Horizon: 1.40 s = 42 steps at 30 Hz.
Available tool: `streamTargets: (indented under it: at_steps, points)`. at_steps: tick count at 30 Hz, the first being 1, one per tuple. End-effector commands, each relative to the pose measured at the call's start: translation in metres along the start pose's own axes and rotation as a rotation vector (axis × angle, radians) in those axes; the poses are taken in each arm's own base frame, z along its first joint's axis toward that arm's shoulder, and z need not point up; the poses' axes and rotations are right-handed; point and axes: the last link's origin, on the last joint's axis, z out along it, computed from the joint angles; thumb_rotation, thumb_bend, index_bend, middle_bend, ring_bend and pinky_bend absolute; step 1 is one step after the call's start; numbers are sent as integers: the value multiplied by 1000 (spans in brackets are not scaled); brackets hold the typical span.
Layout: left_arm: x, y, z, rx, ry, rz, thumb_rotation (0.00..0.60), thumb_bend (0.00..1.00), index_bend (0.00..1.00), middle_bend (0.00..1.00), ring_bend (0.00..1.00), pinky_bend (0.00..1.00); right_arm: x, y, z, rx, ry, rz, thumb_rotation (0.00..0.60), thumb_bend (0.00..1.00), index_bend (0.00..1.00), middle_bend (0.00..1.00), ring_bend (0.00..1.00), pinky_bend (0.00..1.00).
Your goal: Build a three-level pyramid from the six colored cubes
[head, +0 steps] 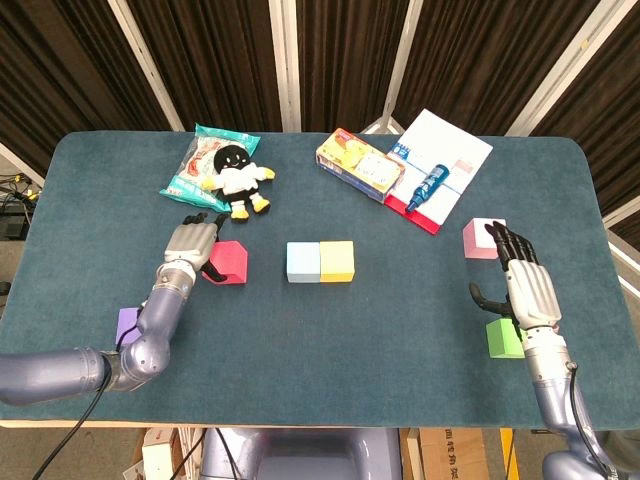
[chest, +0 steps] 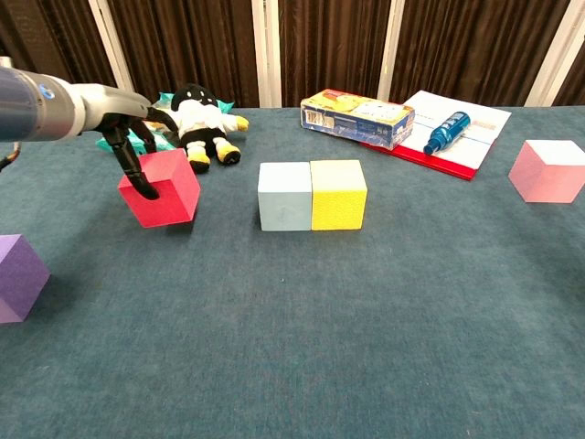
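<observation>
Head view shows us the left hand (head: 192,243) gripping the red cube (head: 229,263), thumb on its front face and fingers behind it; in the chest view we see the cube (chest: 161,188) tilted, its lower edge at or just above the table (chest: 366,311) — we cannot tell which. It sits left of the table's middle, a short way from the light blue cube (head: 303,262), which touches the yellow cube (head: 337,261) side by side at the centre. We find the purple cube (head: 128,326) near the front edge on the left, partly hidden behind the left forearm. The right hand (head: 524,285) hovers near the right edge with its fingers spread and holding nothing, between the pink cube (head: 481,238) beyond its fingertips and the green cube (head: 503,339) by its wrist. Along the back edge we see a plush toy (head: 236,175) lying on a snack bag (head: 199,157), a yellow box (head: 360,164), and a blue bottle (head: 427,186) resting on a white booklet (head: 446,155) over a red folder (head: 412,213).
</observation>
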Motion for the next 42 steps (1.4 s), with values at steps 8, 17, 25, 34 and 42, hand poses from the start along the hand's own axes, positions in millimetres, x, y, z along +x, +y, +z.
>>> streamTargets:
  at_steps: [8, 17, 25, 34, 42]
  points:
    - [-1, 30, 13, -1, -16, -4, 600, 149, 49, 414, 36, 59, 1, 0, 0, 0, 0, 10, 600, 378, 0, 0, 0, 0]
    - [0, 45, 20, -6, -18, 23, 600, 149, 46, 403, 36, 59, 1, 2, 1, -8, -3, 16, 600, 379, 0, 0, 0, 0]
    - [-4, 52, 24, -3, -28, 34, 600, 149, 46, 402, 36, 59, 1, 4, 2, -13, -7, 21, 600, 379, 0, 0, 0, 0]
    - [-5, 63, 27, -16, -26, 34, 600, 149, 46, 401, 36, 59, 0, 4, 2, -13, -9, 22, 600, 379, 0, 0, 0, 0]
    - [-7, 67, 28, -17, -30, 38, 600, 149, 46, 394, 36, 58, 0, 4, 3, -14, -10, 23, 600, 379, 0, 0, 0, 0]
